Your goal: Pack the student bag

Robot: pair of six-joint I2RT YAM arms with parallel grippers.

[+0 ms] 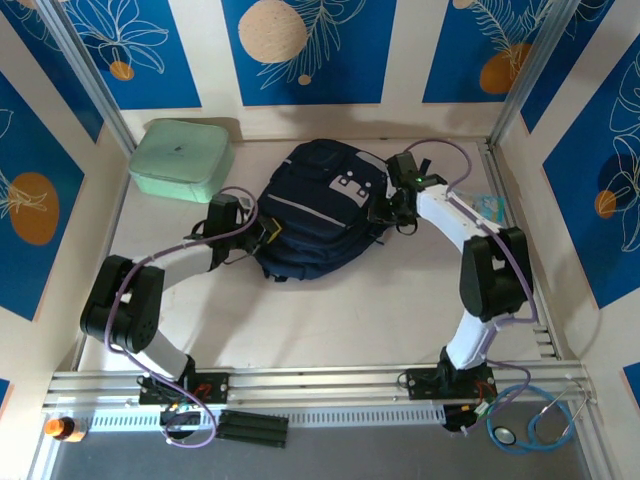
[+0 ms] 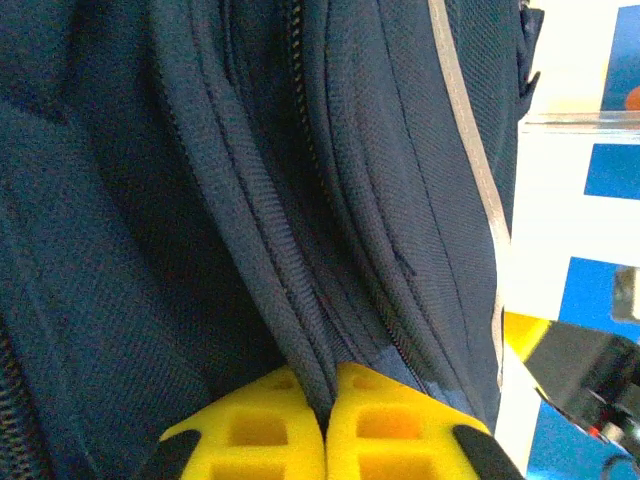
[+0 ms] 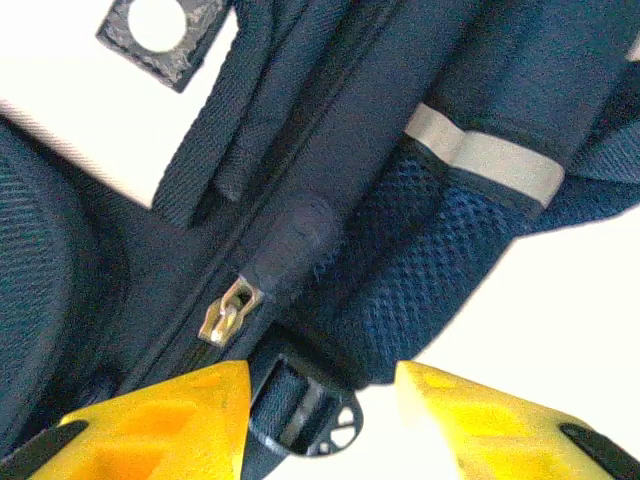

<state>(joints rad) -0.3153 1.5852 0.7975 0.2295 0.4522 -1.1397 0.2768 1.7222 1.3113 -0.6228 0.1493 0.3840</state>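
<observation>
L arm point(image 1: 165, 350) & R arm point(image 1: 448, 214): blk joints, white links, purple cables point(image 1: 186, 243); yellow tool fingers point(image 2: 250, 430).

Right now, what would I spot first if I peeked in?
A big navy student bag lies in the middle. The left gripper pinches its fabric by a zipper; the right gripper stands open at its other side. A mint-green case sits at the back left.

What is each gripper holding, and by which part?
The left gripper pinches the student bag by a fabric ridge beside its zipper. The right gripper holds nothing; its jaws stand apart around a black buckle.
</observation>
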